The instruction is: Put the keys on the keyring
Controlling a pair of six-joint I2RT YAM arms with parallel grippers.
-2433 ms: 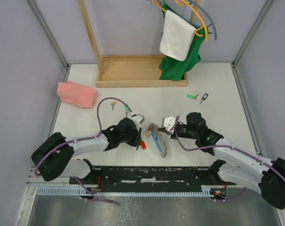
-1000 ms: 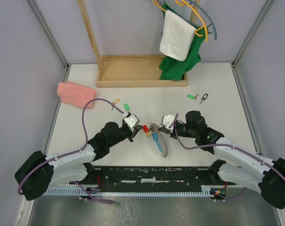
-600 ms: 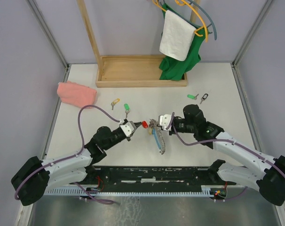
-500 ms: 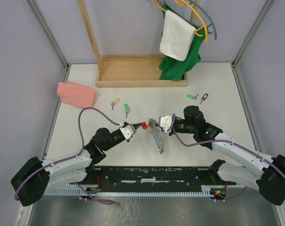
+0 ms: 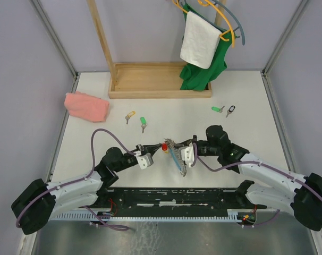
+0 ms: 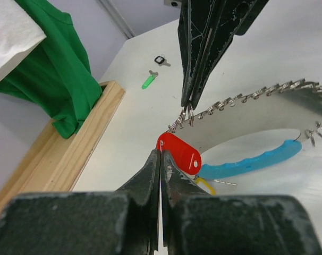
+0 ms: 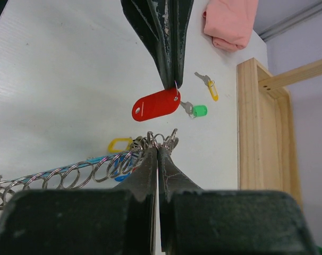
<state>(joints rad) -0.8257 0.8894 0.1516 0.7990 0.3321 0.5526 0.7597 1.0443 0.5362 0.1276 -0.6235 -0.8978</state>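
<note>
Both arms have drawn in until their tips nearly meet, so the red-tagged key (image 6: pixel 179 151), pinched by its small loop in the shut left jaws, now hangs just beside the end rings of the keyring (image 6: pixel 251 160), clamped by the right jaws; threading looks close.

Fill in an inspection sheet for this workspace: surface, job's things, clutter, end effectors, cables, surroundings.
Surface: white table.
Job's things: key with oblong red plastic tag close to keyring bunch with light-blue plastic piece and grey metal chain; loose: yellow-tagged key, green-tagged key, second green-tagged key, small black-headed key.
Clutter: folded pink cloth.
End effectors: left end effector shut on the red tag's ring; right end effector shut on the bunch's rings.
Cables: purple cable loops off left arm, another along right arm.
Surroundings: wooden rack base, green shirt, white towel.
</note>
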